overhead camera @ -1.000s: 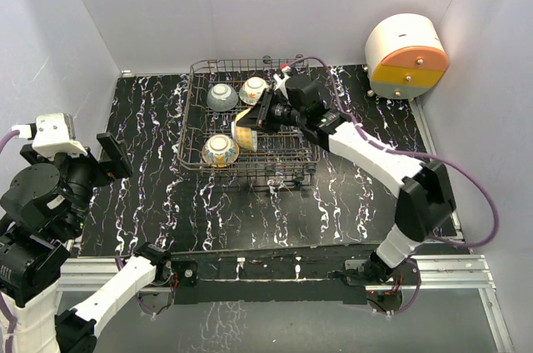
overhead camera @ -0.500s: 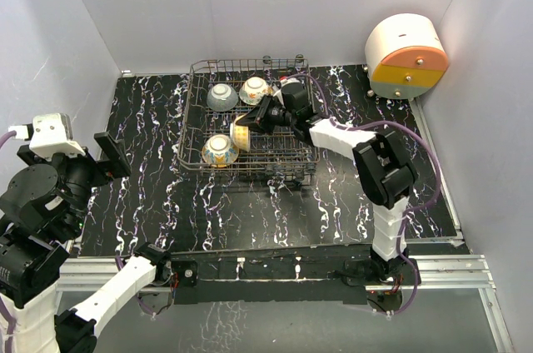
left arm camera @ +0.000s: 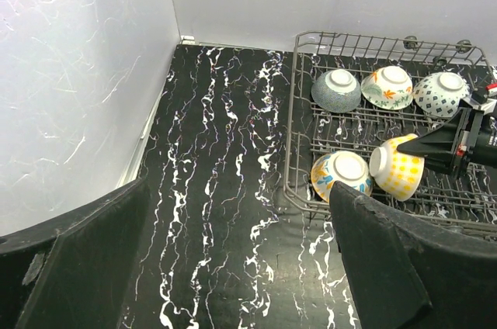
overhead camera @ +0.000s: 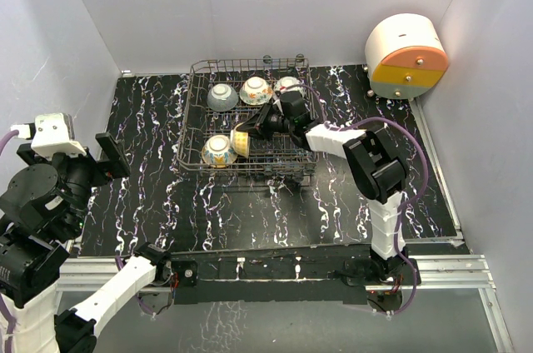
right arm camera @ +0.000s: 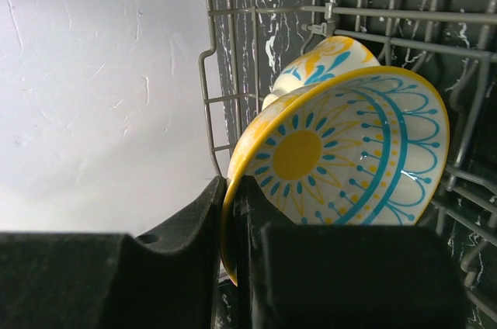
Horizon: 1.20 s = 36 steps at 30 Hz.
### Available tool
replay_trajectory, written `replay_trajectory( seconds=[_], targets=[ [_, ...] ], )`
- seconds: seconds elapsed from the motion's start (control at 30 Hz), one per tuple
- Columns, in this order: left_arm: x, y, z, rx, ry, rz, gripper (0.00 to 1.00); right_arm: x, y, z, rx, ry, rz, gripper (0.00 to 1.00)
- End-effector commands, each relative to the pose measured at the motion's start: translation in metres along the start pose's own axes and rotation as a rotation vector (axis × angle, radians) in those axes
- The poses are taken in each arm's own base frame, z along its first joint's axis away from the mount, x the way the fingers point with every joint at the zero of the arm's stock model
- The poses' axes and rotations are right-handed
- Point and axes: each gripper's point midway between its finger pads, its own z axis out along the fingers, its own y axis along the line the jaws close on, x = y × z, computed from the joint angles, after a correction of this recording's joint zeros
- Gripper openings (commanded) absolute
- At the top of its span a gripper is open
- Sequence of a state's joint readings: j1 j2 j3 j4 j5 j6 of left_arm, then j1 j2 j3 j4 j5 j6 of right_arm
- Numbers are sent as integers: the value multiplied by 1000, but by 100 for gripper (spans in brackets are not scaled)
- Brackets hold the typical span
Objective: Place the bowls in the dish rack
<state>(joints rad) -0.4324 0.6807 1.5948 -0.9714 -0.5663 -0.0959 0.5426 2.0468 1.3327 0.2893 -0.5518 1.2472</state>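
The dish rack (overhead camera: 192, 113) stands at the back middle of the table. In its back row sit, upside down, the speckled grey bowl (overhead camera: 221, 96), the orange-green floral bowl (overhead camera: 255, 90) and the white bowl (overhead camera: 289, 85) with dark spots. The orange-blue floral bowl (overhead camera: 218, 150) sits upside down in the front row. My right gripper (right arm camera: 231, 189) is shut on the rim of the yellow sunflower bowl (right arm camera: 349, 150), holding it on edge inside the rack, right beside the orange-blue bowl (right arm camera: 326, 61). My left gripper (left arm camera: 233, 267) is open and empty, raised at the table's left.
A round white, orange and yellow container (overhead camera: 406, 57) stands at the back right corner. White walls close the table on three sides. The black marbled table top (overhead camera: 150, 170) lies bare left of the rack, whose wire rim (left arm camera: 293, 112) rises above it.
My right gripper has carried the yellow sunflower bowl lower, down beside the orange-blue bowl in the front row. The left arm has not moved.
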Motion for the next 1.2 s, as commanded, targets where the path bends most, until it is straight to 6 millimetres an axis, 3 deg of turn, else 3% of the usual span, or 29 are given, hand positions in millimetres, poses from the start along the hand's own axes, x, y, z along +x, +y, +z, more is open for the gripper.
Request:
replay_trajectory(
  seconds=[0.0,0.23,0.47,0.7,1.17],
  targets=[
    [-5,-3,6,0,-13,20,96,-4,13,-8,-51,-18,-10,9],
    [-4,-3,6,1,-12,21,96,-4,-22,-26,47,-43,37,12],
    [-2,-4,6,3,-6,19,97,-13,-37,-40,154,-77,-3,34],
    [-1,-7,8,12,-1,16,96,-21,-54,-58,263,-132,-25,37],
    [3,-13,12,28,14,0,96,-51,-57,-91,449,-243,-156,44]
  ],
)
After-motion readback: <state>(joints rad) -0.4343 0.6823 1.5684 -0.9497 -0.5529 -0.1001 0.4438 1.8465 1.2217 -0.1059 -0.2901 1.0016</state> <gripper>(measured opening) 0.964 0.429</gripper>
